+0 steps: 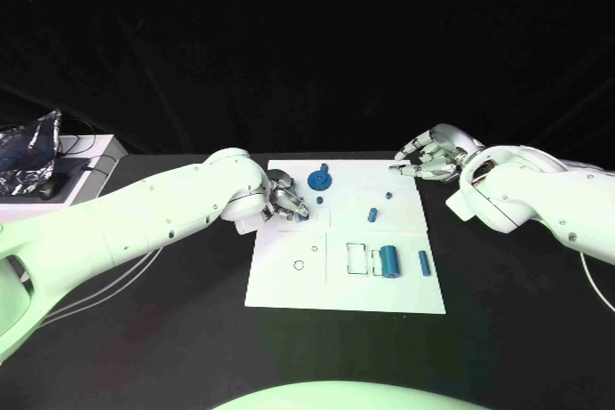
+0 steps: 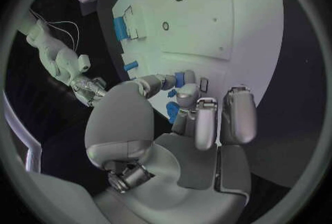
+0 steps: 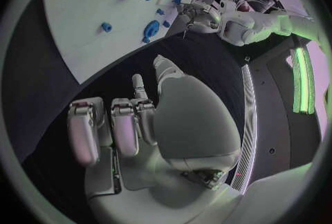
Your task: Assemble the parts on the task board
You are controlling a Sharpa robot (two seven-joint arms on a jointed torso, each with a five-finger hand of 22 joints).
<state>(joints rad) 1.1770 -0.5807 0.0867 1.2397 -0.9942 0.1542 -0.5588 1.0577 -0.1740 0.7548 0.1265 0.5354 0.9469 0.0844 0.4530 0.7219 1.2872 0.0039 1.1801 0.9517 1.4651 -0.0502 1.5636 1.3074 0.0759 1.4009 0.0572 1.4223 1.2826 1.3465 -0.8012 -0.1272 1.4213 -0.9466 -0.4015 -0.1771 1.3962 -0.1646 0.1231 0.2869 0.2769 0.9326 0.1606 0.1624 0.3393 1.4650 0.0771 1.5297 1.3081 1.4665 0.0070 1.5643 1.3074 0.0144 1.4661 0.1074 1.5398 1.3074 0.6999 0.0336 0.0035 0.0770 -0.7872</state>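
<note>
**Left hand carrying a small blue part over the board's left side**

On the left, I have my left hand (image 1: pixel 284 203) over the left edge of the white rectangular task board (image 1: pixel 292 290), which lies mid-table. Its fingers (image 2: pixel 185 93) are pinched on a small blue plastic part (image 2: pixel 179 78); I can't make out that part's shape or which way its long axis runs, the fingers cover too much.

I judge this as a placing step: the held piece needs lining up with a seat on the board, then a straight press down.

Moving right, a round blue gear-like part (image 1: pixel 321 179) stands near the board's far edge. Beyond it lies a short blue peg (image 1: pixel 373 214), long axis running far-to-near. Toward the near right corner, a blue cylinder (image 1: pixel 389 260) and a thin blue pin (image 1: pixel 423 262) lie side by side, axes likewise far-to-near.

My right hand (image 1: pixel 429 158) hovers off the board's far right corner, fingers curled in, holding nothing.
</note>
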